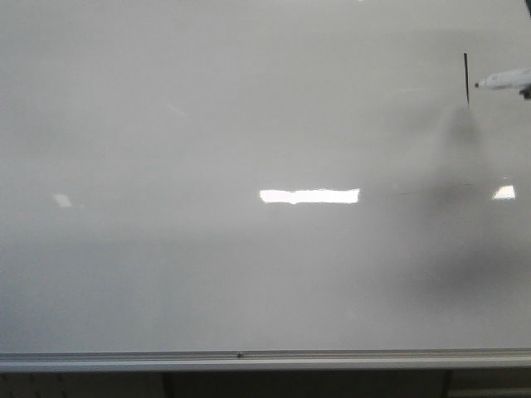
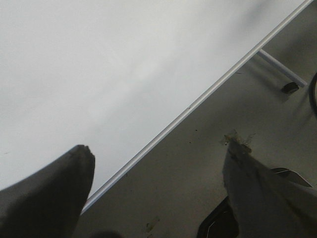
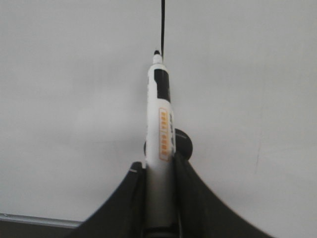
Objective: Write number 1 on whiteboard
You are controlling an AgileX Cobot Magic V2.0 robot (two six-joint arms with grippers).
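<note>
The whiteboard fills the front view, glossy white-grey, with a silver frame strip along its near edge. The number 1 is a thin black vertical stroke at the far right; it also shows in the right wrist view. My right gripper is shut on a white marker pen with an orange label. The pen's tip sits just beside the stroke's lower end. In the front view the pen enters from the right edge. My left gripper is open and empty over the board's edge.
Bright glare patches lie on the board. A dark shadow spreads below the stroke. In the left wrist view a grey floor and a metal stand leg lie beyond the board's frame.
</note>
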